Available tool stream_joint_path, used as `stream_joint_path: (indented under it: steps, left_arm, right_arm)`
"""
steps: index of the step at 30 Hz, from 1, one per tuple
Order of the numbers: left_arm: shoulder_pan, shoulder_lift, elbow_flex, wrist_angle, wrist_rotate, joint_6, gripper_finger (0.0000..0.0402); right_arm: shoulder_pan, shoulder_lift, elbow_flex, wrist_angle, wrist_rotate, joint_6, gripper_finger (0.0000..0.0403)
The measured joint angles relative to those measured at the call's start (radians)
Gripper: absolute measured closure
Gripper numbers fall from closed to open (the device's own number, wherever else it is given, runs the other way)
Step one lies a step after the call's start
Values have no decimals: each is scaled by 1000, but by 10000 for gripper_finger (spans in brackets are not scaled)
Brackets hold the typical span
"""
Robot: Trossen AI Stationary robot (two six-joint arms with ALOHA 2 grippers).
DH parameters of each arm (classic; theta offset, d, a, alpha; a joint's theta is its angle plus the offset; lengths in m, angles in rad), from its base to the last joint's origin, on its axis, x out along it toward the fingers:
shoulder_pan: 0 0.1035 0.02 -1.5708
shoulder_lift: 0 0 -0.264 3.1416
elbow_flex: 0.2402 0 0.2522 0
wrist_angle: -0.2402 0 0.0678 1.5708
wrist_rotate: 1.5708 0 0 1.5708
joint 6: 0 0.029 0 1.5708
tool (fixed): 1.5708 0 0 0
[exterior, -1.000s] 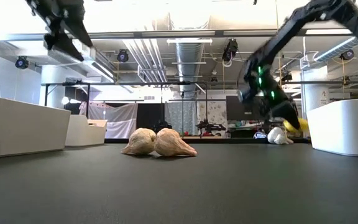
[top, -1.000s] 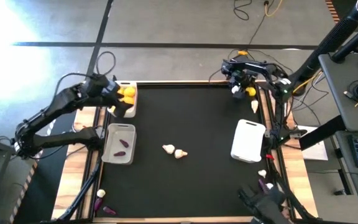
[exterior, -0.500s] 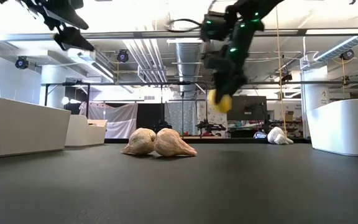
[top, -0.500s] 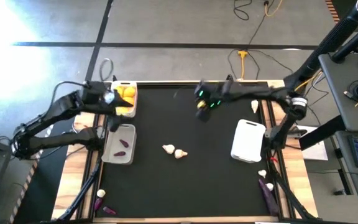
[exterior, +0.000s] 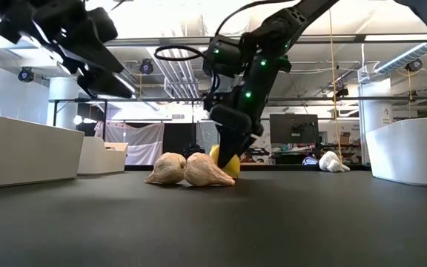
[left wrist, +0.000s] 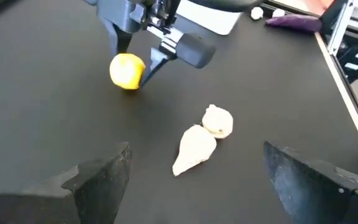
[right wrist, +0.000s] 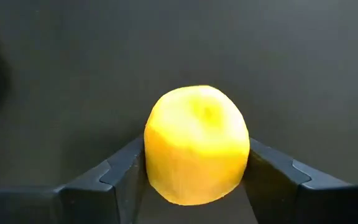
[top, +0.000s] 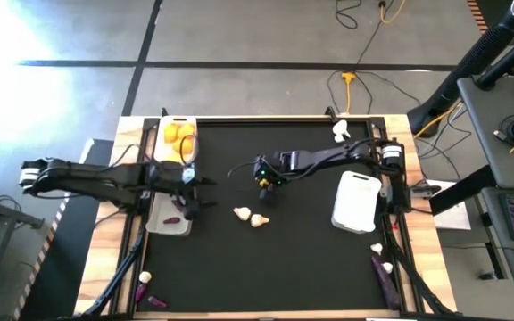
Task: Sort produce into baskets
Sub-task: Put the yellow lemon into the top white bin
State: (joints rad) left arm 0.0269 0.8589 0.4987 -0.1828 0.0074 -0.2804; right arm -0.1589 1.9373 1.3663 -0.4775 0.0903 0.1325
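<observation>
Right end effector carried citrus from edge to mat centre.

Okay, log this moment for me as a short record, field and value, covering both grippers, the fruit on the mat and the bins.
right gripper: low over the mat's middle, fingers either side of a yellow citrus
left gripper: open, holding nothing, at the mat's left edge beside the eggplant bin
garlic bulbs: two, side by side, mid-mat
citrus bin: far left corner, holds yellow fruit
third bin: on the mat's right side
loose pieces: garlic at far right corner
</observation>
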Motion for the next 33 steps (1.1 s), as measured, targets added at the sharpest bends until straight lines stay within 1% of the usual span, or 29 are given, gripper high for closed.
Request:
stream_joint_path:
  steps: [4, 8, 12, 16, 21, 25, 29, 33]
  left_arm:
    - [2, 81, -33, 138, -1, 26, 58]
    - [8, 199, -18, 259, 1, 93, 58]
    - [39, 347, 42, 294, 7, 167, 58]
    - [84, 495, 133, 352, 91, 249, 58]
    - [110, 702, 310, 291, 179, 397, 58]
    - [148, 851, 452, 209, 189, 456, 58]
    - [196, 939, 565, 140, 220, 491, 58]
    - [222, 997, 617, 28, 215, 566, 58]
  right_arm:
    - [1, 6, 7, -10, -15, -29, 146]
    - [5, -26, 13, -9, -16, -34, 107]
    - [30, -109, 13, -63, -13, -15, 84]
    - [95, -231, 13, -164, 14, 21, 79]
    - [211, -356, 14, -271, 107, 123, 79]
    - [295, -414, 14, -339, 193, 252, 79]
    - [362, -425, 13, -387, 250, 344, 81]
    - [403, -415, 13, -412, 251, 398, 87]
